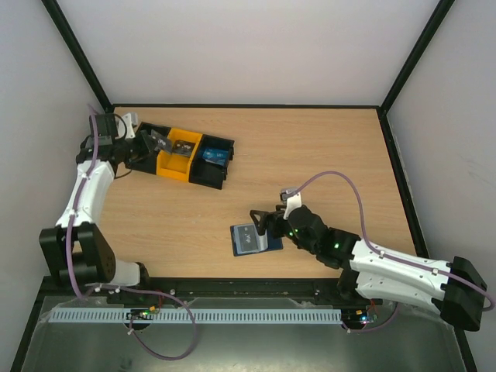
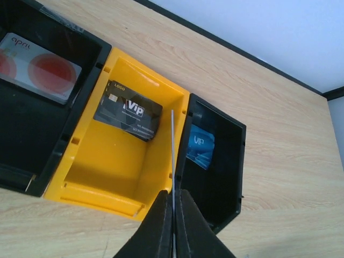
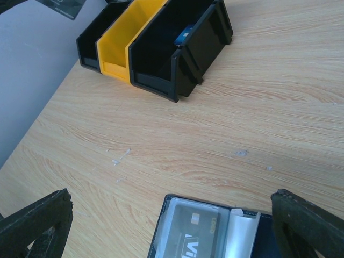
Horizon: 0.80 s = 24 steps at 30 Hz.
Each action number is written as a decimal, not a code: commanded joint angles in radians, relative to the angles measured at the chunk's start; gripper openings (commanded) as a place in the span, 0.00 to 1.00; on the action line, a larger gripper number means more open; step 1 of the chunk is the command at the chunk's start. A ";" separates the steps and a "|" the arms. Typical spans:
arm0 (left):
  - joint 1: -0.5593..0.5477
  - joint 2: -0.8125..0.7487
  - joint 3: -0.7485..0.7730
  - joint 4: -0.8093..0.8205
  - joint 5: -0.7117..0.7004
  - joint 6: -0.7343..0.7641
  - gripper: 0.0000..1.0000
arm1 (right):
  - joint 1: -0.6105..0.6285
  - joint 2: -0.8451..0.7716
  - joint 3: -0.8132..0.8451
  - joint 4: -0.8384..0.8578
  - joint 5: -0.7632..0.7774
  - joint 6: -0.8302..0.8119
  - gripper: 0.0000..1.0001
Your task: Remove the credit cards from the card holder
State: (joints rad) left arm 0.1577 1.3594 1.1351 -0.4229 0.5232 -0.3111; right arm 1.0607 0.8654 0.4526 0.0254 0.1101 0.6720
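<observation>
Since the card holder (image 1: 249, 239) lies flat on the surface under the wide-open right hand (image 1: 263, 223), its grey card (image 3: 196, 228) (thin, stiff, light, likely slick) looks best pinched by an exposed edge, since the flat faces offer nothing. The left hand (image 2: 173, 215) is clamped on a second card (image 2: 172, 145), held edge-on by the yellow bin (image 2: 107, 172).

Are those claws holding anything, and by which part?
The left gripper pinches a thin dark rectangular card by one edge, above the black and yellow bins. The open right gripper holds nothing.
</observation>
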 commanded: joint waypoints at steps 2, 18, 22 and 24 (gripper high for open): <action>0.002 0.096 0.077 0.032 0.000 -0.024 0.03 | 0.004 0.043 0.065 -0.034 0.050 -0.045 0.98; -0.026 0.294 0.117 0.209 0.077 -0.019 0.03 | 0.004 0.084 0.135 -0.085 0.167 -0.177 0.98; -0.052 0.327 0.140 0.209 0.025 -0.022 0.03 | 0.004 0.086 0.146 -0.099 0.170 -0.197 0.98; -0.060 0.345 0.155 0.216 0.022 -0.033 0.03 | 0.005 0.083 0.150 -0.112 0.177 -0.200 0.98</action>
State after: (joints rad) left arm 0.1162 1.6848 1.2362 -0.2298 0.5682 -0.3477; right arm 1.0611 0.9497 0.5674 -0.0410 0.2481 0.5007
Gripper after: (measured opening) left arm 0.027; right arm 0.977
